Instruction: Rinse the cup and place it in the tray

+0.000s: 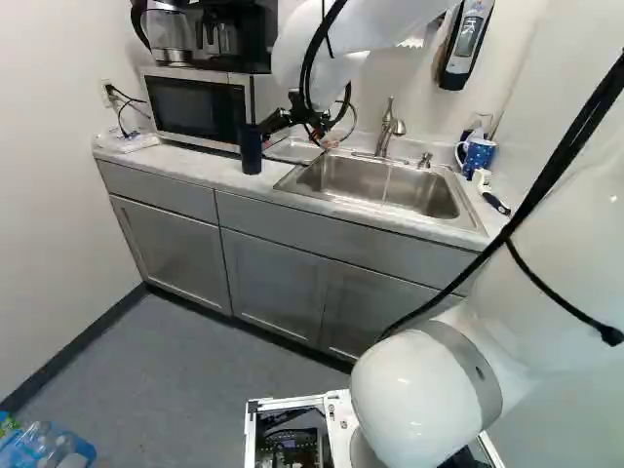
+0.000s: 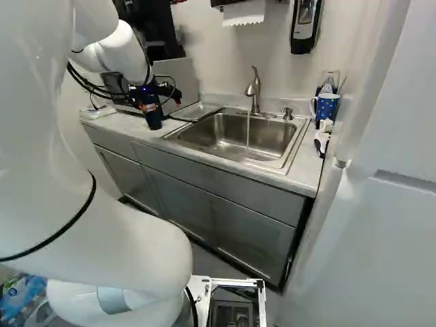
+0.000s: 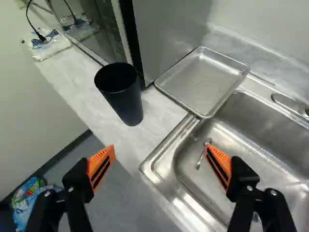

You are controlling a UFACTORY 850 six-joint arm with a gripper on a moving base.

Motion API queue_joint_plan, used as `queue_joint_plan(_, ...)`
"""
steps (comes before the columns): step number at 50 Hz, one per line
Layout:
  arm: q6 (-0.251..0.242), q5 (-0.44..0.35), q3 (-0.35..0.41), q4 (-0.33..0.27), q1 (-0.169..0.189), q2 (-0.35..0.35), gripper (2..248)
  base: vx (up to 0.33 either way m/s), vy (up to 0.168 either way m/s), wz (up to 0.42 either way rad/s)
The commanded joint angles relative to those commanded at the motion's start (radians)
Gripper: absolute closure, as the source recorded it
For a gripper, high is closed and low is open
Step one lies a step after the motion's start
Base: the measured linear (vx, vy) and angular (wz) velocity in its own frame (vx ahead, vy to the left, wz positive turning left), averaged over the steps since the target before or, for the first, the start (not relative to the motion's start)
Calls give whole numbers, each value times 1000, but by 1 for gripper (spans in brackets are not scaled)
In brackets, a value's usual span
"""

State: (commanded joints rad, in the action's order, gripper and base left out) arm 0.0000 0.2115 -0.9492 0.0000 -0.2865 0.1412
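Since the black cup (image 3: 129,105) stands ungripped and upright on the countertop (image 3: 63,79), between its front edge and the microwave (image 1: 200,105), fetching it seems the step in hand, with rinsing to follow. The gripper (image 3: 160,146) is spread wide, holding nothing. Next it should line up with the cup, close on its sides and lift it towards the faucet (image 2: 254,92).

Nothing's reading clearly: wall dispenser (image 1: 466,44) is showing a label, plastic packet (image 3: 54,47) on counter and plastic package (image 3: 28,203) on floor are showing print, all staying illegible
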Motion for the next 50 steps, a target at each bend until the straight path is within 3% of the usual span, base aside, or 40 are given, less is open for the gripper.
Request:
queue_joint_plan(29, 0, -182, -15, 0, -67, -85, 3, 0, 0, 0)
queue_joint_plan(50, 0, -263, -7, 0, -75, -124, 3, 0, 0, 0)
